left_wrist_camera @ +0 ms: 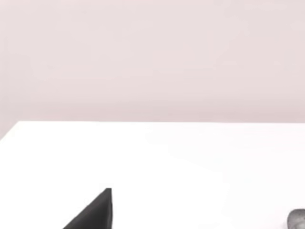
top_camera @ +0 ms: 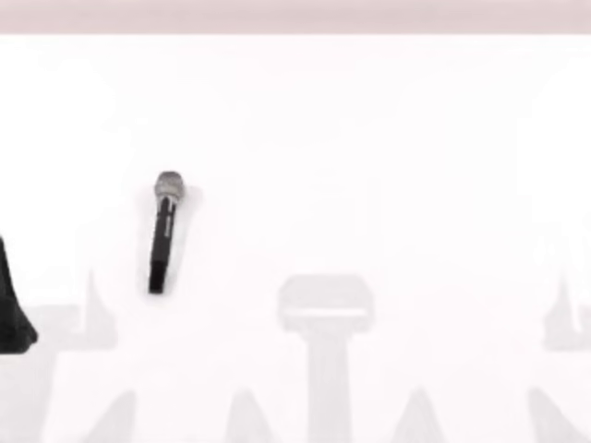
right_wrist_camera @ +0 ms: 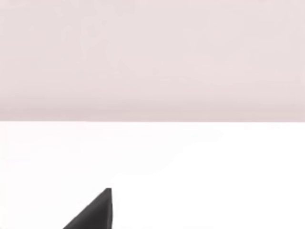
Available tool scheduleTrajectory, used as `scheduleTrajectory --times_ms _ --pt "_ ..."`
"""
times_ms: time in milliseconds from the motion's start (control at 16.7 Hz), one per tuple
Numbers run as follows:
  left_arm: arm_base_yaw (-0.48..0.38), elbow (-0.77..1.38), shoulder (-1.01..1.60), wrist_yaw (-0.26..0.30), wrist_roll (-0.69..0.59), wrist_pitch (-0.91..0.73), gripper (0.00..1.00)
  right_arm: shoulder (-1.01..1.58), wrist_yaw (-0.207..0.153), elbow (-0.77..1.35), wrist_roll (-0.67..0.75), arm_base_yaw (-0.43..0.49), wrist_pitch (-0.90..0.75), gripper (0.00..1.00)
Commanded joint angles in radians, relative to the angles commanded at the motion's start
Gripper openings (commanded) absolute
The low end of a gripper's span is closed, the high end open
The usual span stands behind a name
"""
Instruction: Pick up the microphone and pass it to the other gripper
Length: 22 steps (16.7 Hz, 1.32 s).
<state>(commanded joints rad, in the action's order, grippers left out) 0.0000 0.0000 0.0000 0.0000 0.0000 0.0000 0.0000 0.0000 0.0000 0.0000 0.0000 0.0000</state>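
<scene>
Top view: microphone (top_camera: 163, 231) lies flat on the white worktop (top_camera: 369, 166), left half, at about 9 o'clock from centre. Grey mesh head points to 12, black handle end to 6, slightly tilted. Left arm is only a black sliver (top_camera: 13, 309) at the left edge, well apart from the mic. Right arm not seen here.

Left wrist view: one black fingertip (left_wrist_camera: 97, 212) low over the worktop, mic head (left_wrist_camera: 297, 219) just at the frame edge. Gripper opening: cannot tell.

Right wrist view: one black fingertip (right_wrist_camera: 97, 212) over bare worktop. Opening: cannot tell.
</scene>
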Motion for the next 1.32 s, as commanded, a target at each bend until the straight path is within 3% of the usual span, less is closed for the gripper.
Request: scheduleTrajectory --times_ms 240,480,1320 --pt "-0.009 0.027 0.031 0.002 -0.004 -0.025 1.0 0.0 0.0 0.0 0.0 0.0 0.0 1.0" --pt "-0.047 0.182 0.22 0.003 -0.032 -0.158 1.0 0.0 0.0 0.0 0.0 0.0 0.0 1.0" --pt "-0.248 1.214 1.574 0.007 -0.226 -0.793 1.0 0.0 0.0 0.0 0.0 0.0 0.0 1.0"
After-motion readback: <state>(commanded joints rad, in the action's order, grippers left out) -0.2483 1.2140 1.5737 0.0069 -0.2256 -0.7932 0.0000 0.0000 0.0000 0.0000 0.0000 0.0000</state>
